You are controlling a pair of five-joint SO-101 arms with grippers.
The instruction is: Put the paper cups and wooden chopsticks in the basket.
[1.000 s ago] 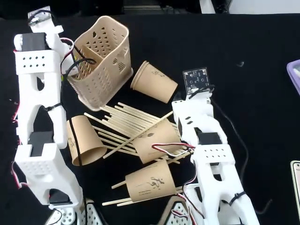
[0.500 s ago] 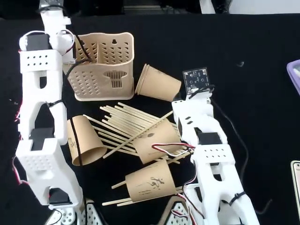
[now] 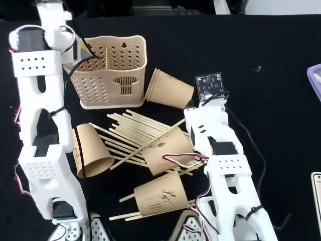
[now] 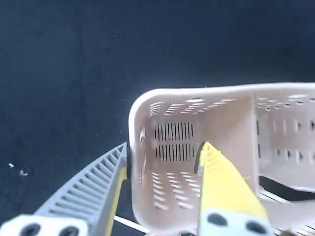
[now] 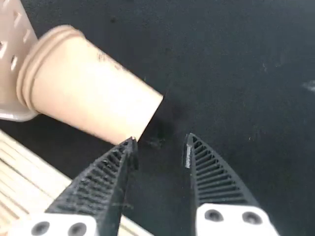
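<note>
The beige perforated basket (image 3: 113,70) stands upright at the back left of the black table. My left gripper (image 4: 165,145) is open around the basket's (image 4: 172,147) side wall, with the yellow finger (image 4: 216,182) inside and the grey finger (image 4: 93,187) outside. Several paper cups lie on their sides: one (image 3: 168,89) touching the basket's right side, one (image 3: 90,150) at the left, one (image 3: 168,148) on the heap of wooden chopsticks (image 3: 133,130), one (image 3: 160,195) at the front. My right gripper (image 5: 160,141) is open just beyond the base of the cup (image 5: 88,101) by the basket, holding nothing.
A purple object (image 3: 315,80) pokes in at the right edge, and a pale flat item (image 3: 317,188) lies lower on that edge. Bare black table (image 3: 261,50) stretches to the right of the right arm.
The basket, tilted one second ago, has swung upright and the left gripper has opened. The cup beside it shifted slightly. The right arm has stayed put.
</note>
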